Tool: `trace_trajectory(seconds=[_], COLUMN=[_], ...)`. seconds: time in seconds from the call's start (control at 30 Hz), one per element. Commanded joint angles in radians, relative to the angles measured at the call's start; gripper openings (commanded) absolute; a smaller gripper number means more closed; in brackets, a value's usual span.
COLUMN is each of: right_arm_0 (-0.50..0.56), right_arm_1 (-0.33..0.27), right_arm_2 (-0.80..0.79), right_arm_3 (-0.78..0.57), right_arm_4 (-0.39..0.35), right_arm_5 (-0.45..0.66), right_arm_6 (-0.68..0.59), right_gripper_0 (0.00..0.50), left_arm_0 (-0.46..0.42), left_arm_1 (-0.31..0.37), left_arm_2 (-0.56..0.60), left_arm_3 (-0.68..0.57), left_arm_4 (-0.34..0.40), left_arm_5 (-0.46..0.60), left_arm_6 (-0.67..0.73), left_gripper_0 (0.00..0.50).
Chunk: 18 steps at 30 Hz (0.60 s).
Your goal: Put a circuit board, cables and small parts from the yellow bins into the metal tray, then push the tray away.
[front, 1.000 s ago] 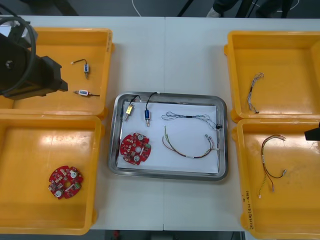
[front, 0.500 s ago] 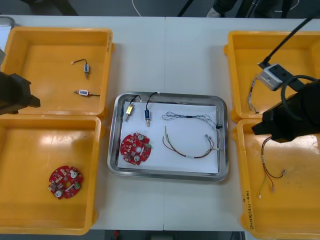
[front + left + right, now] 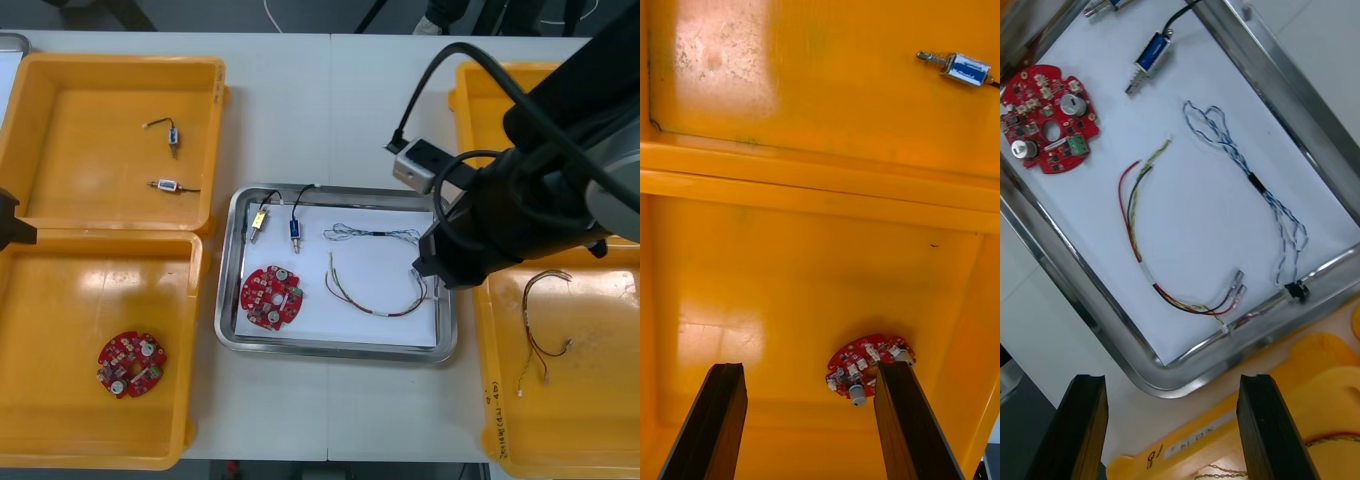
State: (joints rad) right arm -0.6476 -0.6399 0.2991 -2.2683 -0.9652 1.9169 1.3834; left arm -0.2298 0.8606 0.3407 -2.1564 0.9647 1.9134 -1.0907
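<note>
The metal tray (image 3: pixel 232 330), white inside, holds a red circuit board (image 3: pixel 270 297), two small metal parts (image 3: pixel 258 222), a blue and white cable (image 3: pixel 375 236) and a red and yellow cable (image 3: pixel 370 296). My right arm (image 3: pixel 500 225) hangs over the tray's right edge. The right gripper (image 3: pixel 1172 431) is open and empty, just outside the tray rim (image 3: pixel 1090 300); beyond its fingers lie the board (image 3: pixel 1046 118) and both cables (image 3: pixel 1169 259). My left gripper (image 3: pixel 809 424) is open over the near left bin, with a second board (image 3: pixel 869 364) close to one finger (image 3: pixel 910 420).
Left far bin (image 3: pixel 90 150) holds two small metal parts (image 3: pixel 165 185). Left near bin (image 3: pixel 60 330) holds a board (image 3: pixel 131 364). Right near bin (image 3: pixel 580 420) holds a red and yellow cable (image 3: pixel 545 325). My left arm (image 3: pixel 8 228) sits at the table's left edge.
My right arm has swung in from the right bins to the tray's right edge. My left arm has drawn back to the left edge of the front view.
</note>
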Motion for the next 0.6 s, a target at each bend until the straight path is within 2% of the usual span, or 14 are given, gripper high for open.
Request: trace_trajectory(seconds=[0.03, 0.27, 0.37, 0.6], right_arm_0=[-0.104, -0.170, -0.195, -0.208], right_arm_1=[0.059, 0.094, 0.097, 0.097], right_arm_2=[0.133, 0.284, 0.344, 0.431], right_arm_3=[0.050, 0.076, 0.076, 0.087], right_arm_4=[0.016, 0.079, 0.117, 0.135], right_arm_5=[0.003, 0.003, 0.003, 0.003], right_arm_6=[0.006, 0.045, 0.112, 0.177], right_gripper_0=[0.500, 0.500, 0.500, 0.500], left_arm_0=[0.030, 0.064, 0.072, 0.072], left_arm_1=[0.046, 0.046, 0.044, 0.044], left_arm_2=[0.029, 0.035, 0.035, 0.034], left_arm_3=[-0.026, -0.028, -0.028, -0.026], left_arm_4=[0.000, 0.003, 0.003, 0.005], left_arm_5=[0.006, 0.006, 0.006, 0.006], left_arm_6=[-0.047, -0.067, -0.081, -0.106], left_gripper_0=[0.500, 0.500, 0.500, 0.500])
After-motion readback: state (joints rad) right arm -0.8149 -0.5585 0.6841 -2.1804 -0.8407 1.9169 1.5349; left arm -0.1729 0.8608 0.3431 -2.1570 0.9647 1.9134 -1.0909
